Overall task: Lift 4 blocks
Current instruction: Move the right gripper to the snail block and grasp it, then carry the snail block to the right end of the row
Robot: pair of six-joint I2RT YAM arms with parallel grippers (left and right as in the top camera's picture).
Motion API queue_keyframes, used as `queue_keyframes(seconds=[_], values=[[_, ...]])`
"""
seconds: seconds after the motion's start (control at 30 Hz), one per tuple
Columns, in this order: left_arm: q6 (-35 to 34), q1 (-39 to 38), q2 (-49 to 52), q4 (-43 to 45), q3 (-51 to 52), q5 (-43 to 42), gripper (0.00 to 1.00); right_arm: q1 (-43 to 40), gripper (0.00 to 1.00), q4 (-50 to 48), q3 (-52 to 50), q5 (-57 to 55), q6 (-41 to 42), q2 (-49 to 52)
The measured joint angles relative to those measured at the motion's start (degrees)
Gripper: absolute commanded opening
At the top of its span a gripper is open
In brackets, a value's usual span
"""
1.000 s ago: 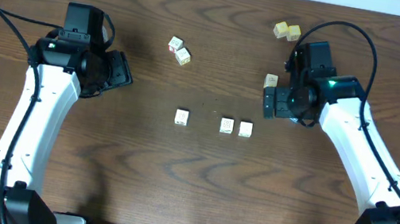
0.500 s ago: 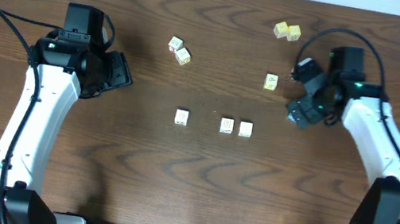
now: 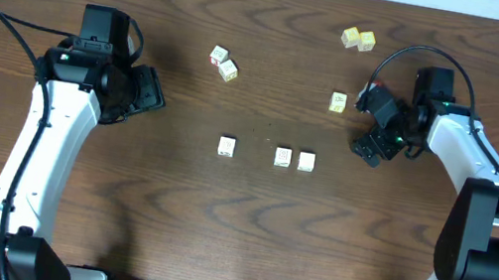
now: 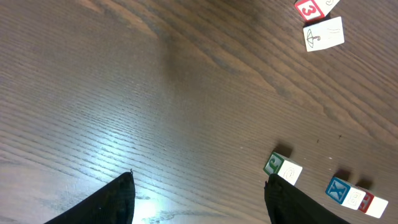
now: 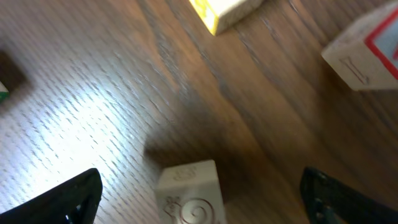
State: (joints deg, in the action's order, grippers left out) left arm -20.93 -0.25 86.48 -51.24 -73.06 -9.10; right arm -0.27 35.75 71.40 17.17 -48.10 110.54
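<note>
Dark wood table (image 3: 232,248). Left arm (image 3: 37,147) down left side, right arm (image 3: 471,170) down right side. Left gripper (image 3: 151,90): jaws wide apart, empty, over bare wood, well apart from every cube. Right gripper (image 3: 364,126): jaws wide apart, gripping nothing, near pale yellow cube (image 3: 338,102). Blocks (image 3: 283,156): three in row mid-table, right two just beside each other, left one apart. Fourth block (image 3: 228,70) farther back, touching red-faced cube (image 3: 219,55). All four resting on table.

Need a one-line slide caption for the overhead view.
Open left gripper and right gripper flank three blocks in a row.
</note>
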Motion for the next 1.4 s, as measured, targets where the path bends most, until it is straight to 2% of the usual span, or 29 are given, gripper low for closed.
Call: queue_keyframes(seconds=[0.13, 0.2, 0.23, 0.4, 0.9, 1.03, 1.3, 1.37, 1.4], values=[[0.0, 0.0, 0.0, 0.04, 0.0, 0.0, 0.68, 0.2, 0.9, 1.68, 0.0, -0.52, -0.7, 0.0], [0.0, 0.0, 0.0, 0.04, 0.0, 0.0, 0.68, 0.2, 0.64, 2.56, 0.0, -1.81, -0.9, 0.07], [0.0, -0.02, 0.0, 0.04, 0.0, 0.0, 0.68, 0.2, 0.54, 2.73, 0.0, -2.45, -1.09, 0.11], [0.0, 0.0, 0.0, 0.04, 0.0, 0.0, 0.67, 0.2, 0.56, 2.4, 0.0, -4.0, 0.09, 0.48], [0.0, 0.0, 0.0, 0.04, 0.0, 0.0, 0.67, 0.2, 0.34, 3.17, 0.0, -3.67, 3.08, 0.5], [0.0, -0.02, 0.0, 0.04, 0.0, 0.0, 0.67, 0.2, 0.37, 3.82, 0.0, -3.43, 4.04, 0.52], [0.0, -0.02, 0.0, 0.04, 0.0, 0.0, 0.67, 1.16, 0.39, 4.37, 0.0, -2.08, 13.57, 0.52], [0.0, 0.0, 0.0, 0.04, 0.0, 0.0, 0.67, 2.03, 0.49, 4.33, 0.0, -1.95, 15.61, 0.52], [0.0, -0.02, 0.0, 0.04, 0.0, 0.0, 0.67, 2.54, 0.49, 4.31, 0.0, -1.95, 16.44, 0.52]])
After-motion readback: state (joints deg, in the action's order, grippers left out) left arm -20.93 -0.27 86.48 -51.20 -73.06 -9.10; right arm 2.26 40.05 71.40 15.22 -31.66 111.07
